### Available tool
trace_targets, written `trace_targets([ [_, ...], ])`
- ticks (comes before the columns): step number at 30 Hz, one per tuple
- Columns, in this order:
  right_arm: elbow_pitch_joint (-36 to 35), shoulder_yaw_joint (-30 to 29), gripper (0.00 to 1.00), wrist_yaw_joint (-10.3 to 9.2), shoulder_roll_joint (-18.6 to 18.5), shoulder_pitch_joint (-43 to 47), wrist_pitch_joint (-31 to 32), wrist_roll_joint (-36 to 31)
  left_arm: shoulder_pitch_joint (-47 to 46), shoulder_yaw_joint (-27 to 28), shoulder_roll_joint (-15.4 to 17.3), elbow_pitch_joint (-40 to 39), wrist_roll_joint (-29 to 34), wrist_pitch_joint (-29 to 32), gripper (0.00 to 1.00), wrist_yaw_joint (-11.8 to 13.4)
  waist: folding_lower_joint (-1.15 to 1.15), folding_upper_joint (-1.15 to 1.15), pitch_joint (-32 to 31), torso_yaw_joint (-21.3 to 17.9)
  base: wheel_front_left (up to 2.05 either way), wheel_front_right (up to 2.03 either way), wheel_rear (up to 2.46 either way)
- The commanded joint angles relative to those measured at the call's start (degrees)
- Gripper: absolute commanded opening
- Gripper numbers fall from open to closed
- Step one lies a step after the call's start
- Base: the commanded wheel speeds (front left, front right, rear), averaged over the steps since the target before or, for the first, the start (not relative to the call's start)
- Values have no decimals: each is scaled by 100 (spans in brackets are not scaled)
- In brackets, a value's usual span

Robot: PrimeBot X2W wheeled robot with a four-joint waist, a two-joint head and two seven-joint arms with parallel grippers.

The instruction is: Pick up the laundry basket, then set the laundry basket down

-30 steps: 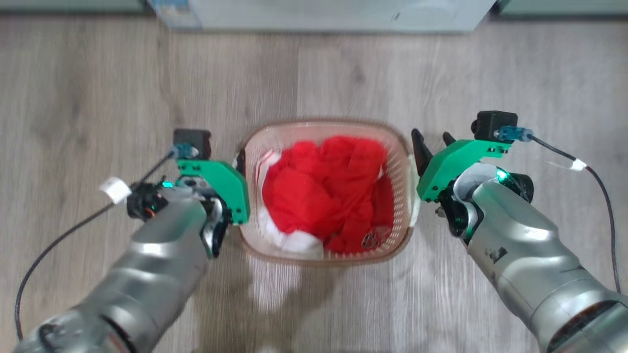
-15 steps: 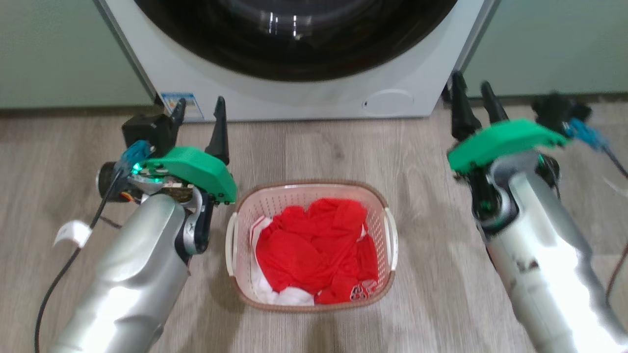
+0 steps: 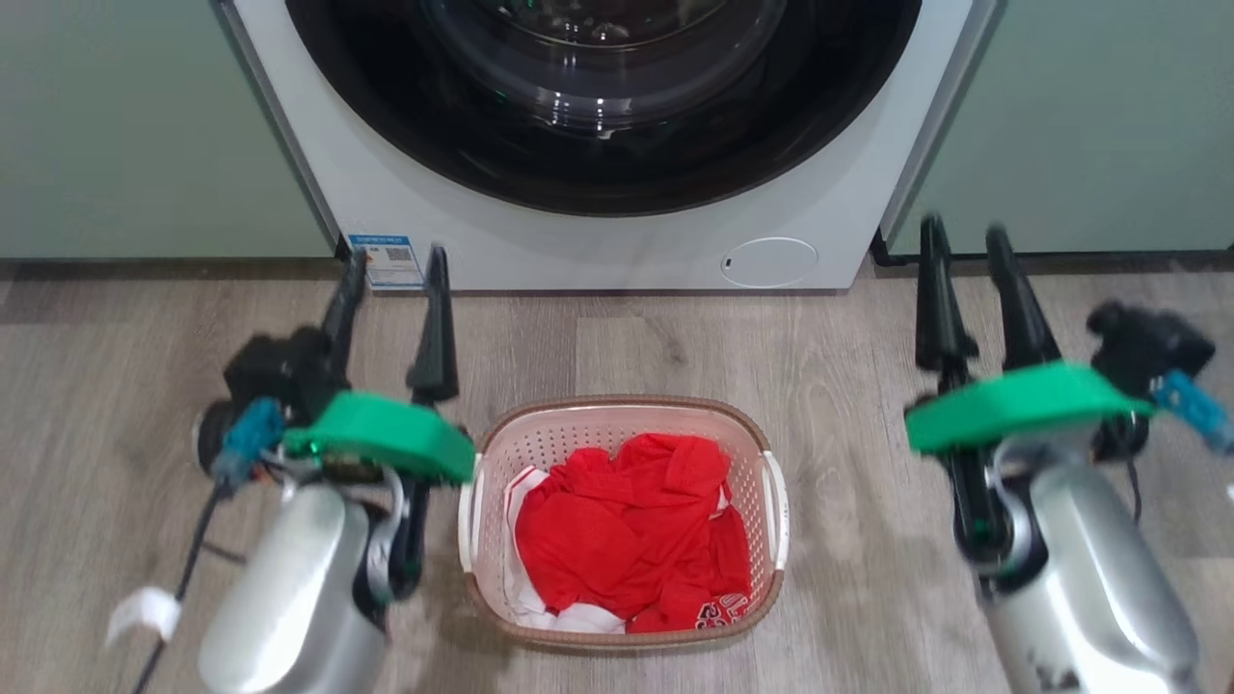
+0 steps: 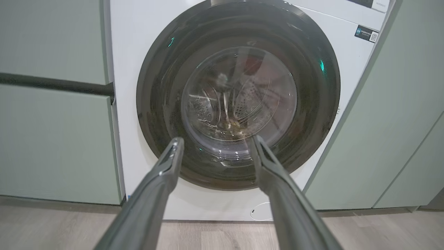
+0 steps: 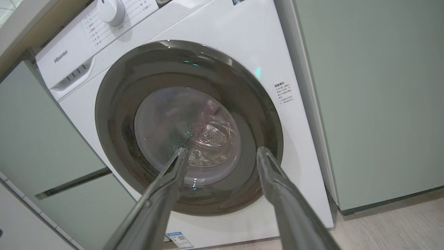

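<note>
Plainly untouched at lower centre, the laundry basket (image 3: 617, 403) hides its floor under red clothing (image 3: 627, 525) (some white beneath). Beside it the left gripper (image 3: 397, 258) and right gripper (image 3: 962, 229) stand wide, empty, slightly blurred.

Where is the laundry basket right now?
Head view, low centre: the laundry basket sits on the floor before the washing machine, right of the left arm.

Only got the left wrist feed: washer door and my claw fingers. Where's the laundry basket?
Observer: The head view has the laundry basket on the floor, just before the washer.
Operator: Anything in it?
Observer: It holds red clothes, with some white underneath.
Operator: Either claw on it?
Observer: No: left claw and right claw are open, apart from it, gripping nothing.
</note>
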Motion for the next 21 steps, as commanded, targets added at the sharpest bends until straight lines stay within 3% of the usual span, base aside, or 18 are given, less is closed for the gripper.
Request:
trace_targets([
  [1, -290, 57, 100, 55, 69, 44, -67, -126, -27, 310, 5, -288, 34, -45, 100, -64, 1, -1, -26, 23, 0, 0, 0],
  [14, -730, -45, 100, 55, 69, 1020, -67, -314, 990, 708, -319, -479, 428, -46, 100, -849, 1, -1, -210, 41, 0, 0, 0],
  [21, -704, -2, 100, 55, 69, 1024, -68, -303, 1138, 844, -401, -479, 627, -46, 100, -1010, 1, -1, -290, -23, 0, 0, 0],
])
